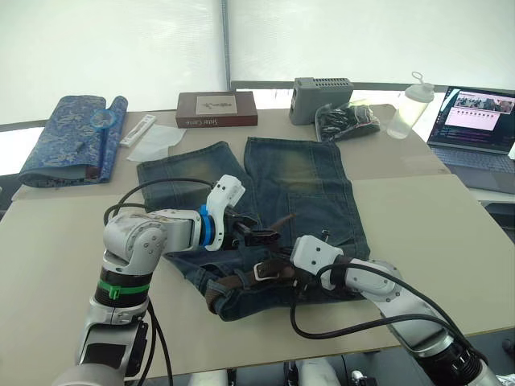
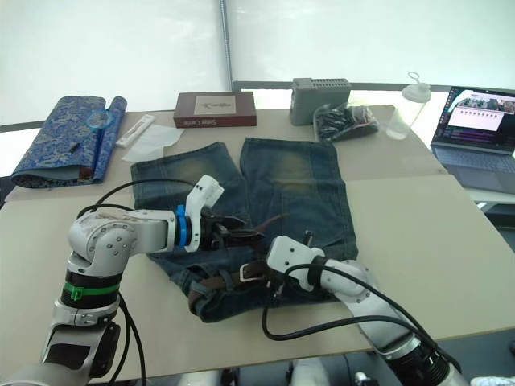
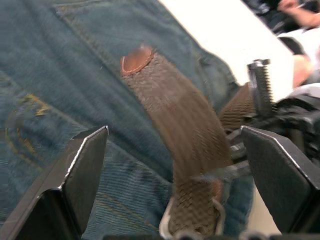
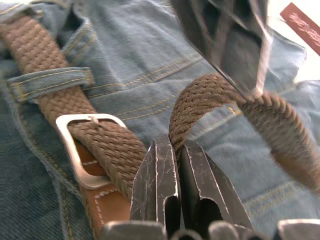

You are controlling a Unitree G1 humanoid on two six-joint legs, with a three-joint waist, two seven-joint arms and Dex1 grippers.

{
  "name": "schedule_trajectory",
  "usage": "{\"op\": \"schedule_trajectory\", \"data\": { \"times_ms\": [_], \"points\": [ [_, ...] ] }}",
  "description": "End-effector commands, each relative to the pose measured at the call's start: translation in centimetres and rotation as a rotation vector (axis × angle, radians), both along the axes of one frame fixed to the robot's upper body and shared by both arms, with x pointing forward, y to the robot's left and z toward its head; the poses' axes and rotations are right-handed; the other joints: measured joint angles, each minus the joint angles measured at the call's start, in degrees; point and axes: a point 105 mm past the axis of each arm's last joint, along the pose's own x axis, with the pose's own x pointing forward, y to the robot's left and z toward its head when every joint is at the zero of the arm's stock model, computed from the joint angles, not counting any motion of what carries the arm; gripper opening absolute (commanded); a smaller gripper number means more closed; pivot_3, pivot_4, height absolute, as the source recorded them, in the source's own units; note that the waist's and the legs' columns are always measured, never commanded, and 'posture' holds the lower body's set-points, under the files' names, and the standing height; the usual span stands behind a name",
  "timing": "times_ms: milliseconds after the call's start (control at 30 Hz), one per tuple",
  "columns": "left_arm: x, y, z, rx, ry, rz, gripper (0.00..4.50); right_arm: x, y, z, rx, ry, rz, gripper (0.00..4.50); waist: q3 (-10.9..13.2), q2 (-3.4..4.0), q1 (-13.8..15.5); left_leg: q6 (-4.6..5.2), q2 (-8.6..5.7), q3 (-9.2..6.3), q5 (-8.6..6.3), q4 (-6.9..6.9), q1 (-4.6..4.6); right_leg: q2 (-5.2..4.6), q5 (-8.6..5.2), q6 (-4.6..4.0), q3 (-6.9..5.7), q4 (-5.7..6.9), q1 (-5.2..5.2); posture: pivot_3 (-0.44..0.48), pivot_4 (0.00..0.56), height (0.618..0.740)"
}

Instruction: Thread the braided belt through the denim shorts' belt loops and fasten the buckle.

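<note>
Denim shorts (image 1: pixel 298 193): flat on table (image 1: pixel 418 217), waistband nearest robot. Braided belt (image 4: pixel 107 145): through belt loop (image 4: pixel 50 80) and buckle (image 4: pixel 82 150). Right claw (image 4: pixel 177 160): pinched on belt. Left claw (image 3: pixel 175 165): wide apart, straddling the belt's free end, empty.

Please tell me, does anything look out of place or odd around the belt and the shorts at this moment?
Yes. The braided belt passes through the buckle, but its free end arches up loosely over the denim shorts instead of lying flat. The waistband is bunched near the table's front edge.
</note>
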Motion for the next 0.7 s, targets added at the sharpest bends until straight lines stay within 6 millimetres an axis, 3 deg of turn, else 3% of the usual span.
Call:
{"op": "schedule_trajectory", "data": {
  "times_ms": [33,167,233,500,700],
  "points": [
    [0.3,-0.9,1.3,0.019,-0.073,0.011,4.48,-0.2,0.9,0.9,-0.031,-0.08,0.065,0.0,0.0,0.0,0.0,0.0,0.0,0.0,0.0,0.0,0.0,0.0,0.0,0.01,0.0,0.01,0.01,0.0,0.15,0.709],
    [0.8,-1.2,1.4,0.044,-0.1,0.049,4.48,-0.1,1.2,1.1,-0.054,-0.099,0.085,0.0,0.0,-0.03,0.0,0.03,0.0,-0.01,0.02,-0.01,0.0,0.0,0.03,0.05,-0.01,0.06,-0.01,0.0,0.15,0.709],
    [0.9,-1.2,1.3,0.071,-0.121,0.061,3.94,0.0,1.3,1.2,-0.06,-0.107,0.085,0.0,0.0,-0.03,0.0,0.11,0.0,-0.01,0.07,-0.02,0.0,0.01,0.07,0.1,-0.01,0.07,-0.01,0.0,0.15,0.709],
    [0.8,-1.6,0.9,0.082,-0.125,0.072,0.16,0.2,1.8,1.6,-0.052,-0.116,0.09,0.0,0.0,-0.03,0.0,0.1,0.01,-0.01,0.08,0.0,0.01,0.01,0.12,0.18,-0.01,0.09,-0.01,0.0,0.15,0.709],
    [1.3,-0.1,0.7,0.095,-0.125,0.119,0.05,0.0,1.8,1.4,-0.044,-0.102,0.081,0.0,0.0,-0.03,0.0,0.05,0.01,-0.01,0.11,0.0,0.06,0.01,0.12,0.17,-0.01,0.21,-0.02,0.0,0.15,0.709]
  ]
}}
